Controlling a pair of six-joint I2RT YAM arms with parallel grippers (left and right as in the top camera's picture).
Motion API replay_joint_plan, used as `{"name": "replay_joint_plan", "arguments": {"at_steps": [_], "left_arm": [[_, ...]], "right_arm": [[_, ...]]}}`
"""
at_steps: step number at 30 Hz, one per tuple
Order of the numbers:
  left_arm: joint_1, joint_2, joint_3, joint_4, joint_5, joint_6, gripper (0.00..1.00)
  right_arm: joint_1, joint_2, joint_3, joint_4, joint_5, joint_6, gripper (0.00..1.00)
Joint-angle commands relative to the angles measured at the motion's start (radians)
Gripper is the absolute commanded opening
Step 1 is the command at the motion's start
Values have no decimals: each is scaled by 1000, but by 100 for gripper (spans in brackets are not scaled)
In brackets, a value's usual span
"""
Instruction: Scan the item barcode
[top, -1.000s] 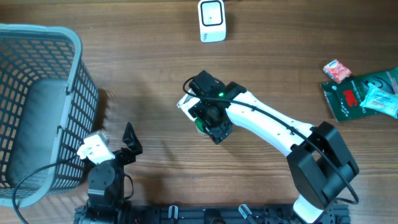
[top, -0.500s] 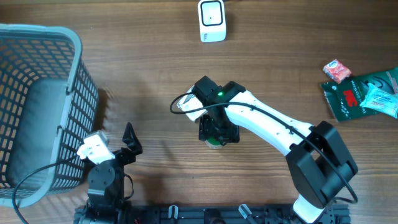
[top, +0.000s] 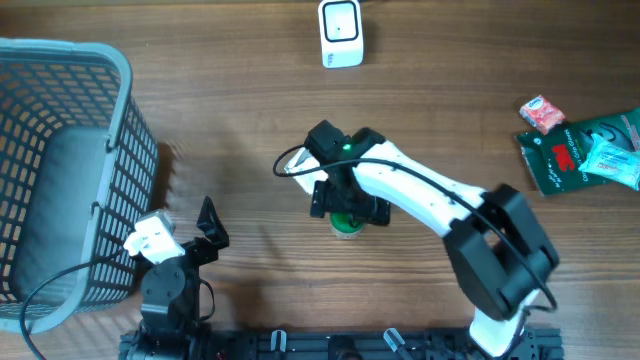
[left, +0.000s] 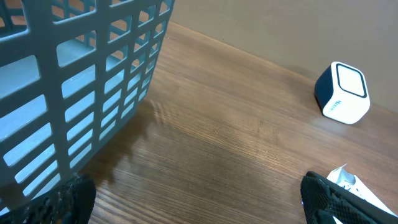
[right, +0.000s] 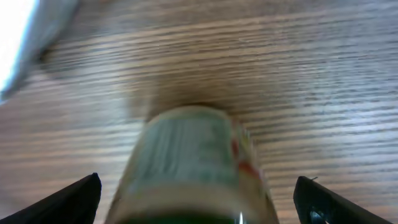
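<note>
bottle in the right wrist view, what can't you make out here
Bottle label and barcode: right wrist view, blurred, cut off by the bottom edge.
Bottle body: overhead, mostly hidden under the right gripper.
Green packet print: overhead, too small, cut by the right edge.

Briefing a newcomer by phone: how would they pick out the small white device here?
From the grey basket on the left of the table, look along the far edge to its middle. The white device stands there alone, a rounded cube with a dark-outlined square face; the packets at right are flat and coloured.
</note>
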Motion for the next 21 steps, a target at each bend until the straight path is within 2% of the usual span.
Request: {"name": "replay_joint_plan", "arguments": {"at_steps": [1,6,9,13,16,17,21], "left_arm": [[-1,-7,-2,2,-6,-6,100],[-1,-7,-2,2,-6,-5,100],[-1,-7,-2,2,-6,-6,100],[-1,-7,-2,2,-6,-6,100],[-1,-7,-2,2,-6,-5,100],[-1,-7,-2,2,-6,-5,100],[-1,-7,-2,2,-6,-6,100]], "right_arm": [[1,80,4,11,6,24,97],[7,108,4,11,-119,18,75],[-4,106,4,5,-232,-77,68],[-65,89,11,-103,-440,-268,66],[-138,85,63,-285,-556,-452,66],[-175,85,98,-388,-574,-525,66],[-222,85,191,-565,-573,-650,66]]}}
